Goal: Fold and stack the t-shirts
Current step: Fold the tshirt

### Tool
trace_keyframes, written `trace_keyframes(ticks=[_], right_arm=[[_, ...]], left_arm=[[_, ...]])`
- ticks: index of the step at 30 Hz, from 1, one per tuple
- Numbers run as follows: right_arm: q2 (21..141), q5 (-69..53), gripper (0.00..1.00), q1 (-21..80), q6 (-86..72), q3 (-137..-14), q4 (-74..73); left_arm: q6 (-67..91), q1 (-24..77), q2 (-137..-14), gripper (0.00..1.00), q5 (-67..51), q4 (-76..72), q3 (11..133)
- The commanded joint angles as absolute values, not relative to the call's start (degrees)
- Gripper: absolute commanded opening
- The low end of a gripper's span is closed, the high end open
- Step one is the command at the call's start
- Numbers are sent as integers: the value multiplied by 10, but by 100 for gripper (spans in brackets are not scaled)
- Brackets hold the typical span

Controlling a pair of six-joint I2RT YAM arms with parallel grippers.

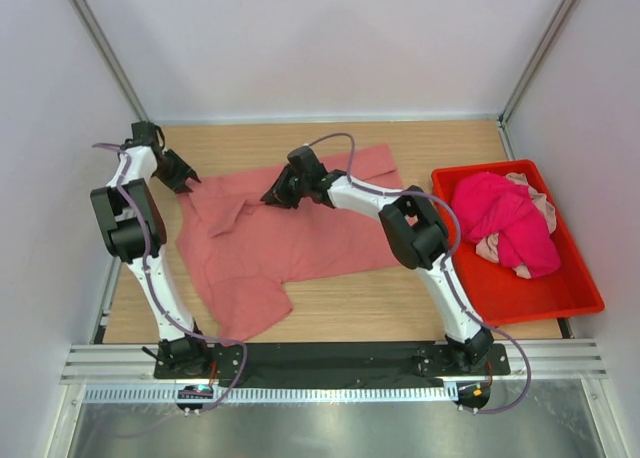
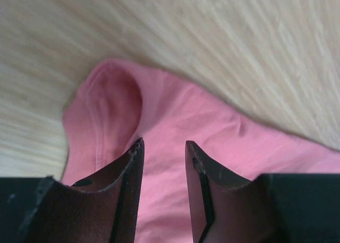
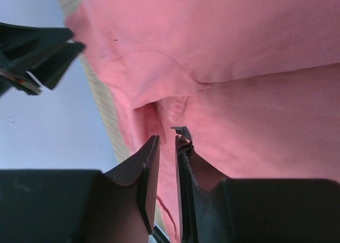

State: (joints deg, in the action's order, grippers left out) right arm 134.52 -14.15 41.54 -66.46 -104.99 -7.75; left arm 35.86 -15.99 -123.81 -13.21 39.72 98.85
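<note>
A large salmon t-shirt point(image 1: 300, 238) lies spread and rumpled on the wooden table, with one sleeve folded over near its upper left. My left gripper point(image 1: 188, 176) hovers at the shirt's upper left corner. In the left wrist view that gripper point(image 2: 163, 142) is open over the pink cloth point(image 2: 175, 110), with nothing between its jaws. My right gripper point(image 1: 272, 196) is low over the shirt's upper middle. In the right wrist view its jaws point(image 3: 169, 137) stand a narrow gap apart just above a seam of the cloth point(image 3: 239, 68). A magenta t-shirt point(image 1: 510, 223) and a pale pink one point(image 1: 490, 248) lie bunched in the bin.
A red plastic bin point(image 1: 560, 308) stands at the table's right side, holding the bunched shirts. White walls and a metal frame enclose the table on three sides. The left gripper's dark fingers point(image 3: 42, 46) show at the upper left of the right wrist view.
</note>
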Motion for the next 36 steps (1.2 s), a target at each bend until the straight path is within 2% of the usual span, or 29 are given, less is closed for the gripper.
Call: trace_keyframes(ticks=[1, 13, 26, 32, 36], right_arm=[[1353, -166, 25, 427, -697, -1063, -24], [1409, -172, 32, 450, -700, -1080, -10], [1440, -149, 35, 448, -733, -1111, 22], [1455, -141, 35, 447, -742, -1132, 4], [1457, -135, 32, 447, -739, -1136, -19]], left_arm=[[371, -166, -1264, 38, -129, 409, 1053], [387, -167, -1277, 36, -107, 428, 1016], [372, -167, -1279, 36, -112, 433, 1020], [366, -167, -1280, 36, -110, 435, 1020], [365, -167, -1280, 36, -112, 435, 1021]])
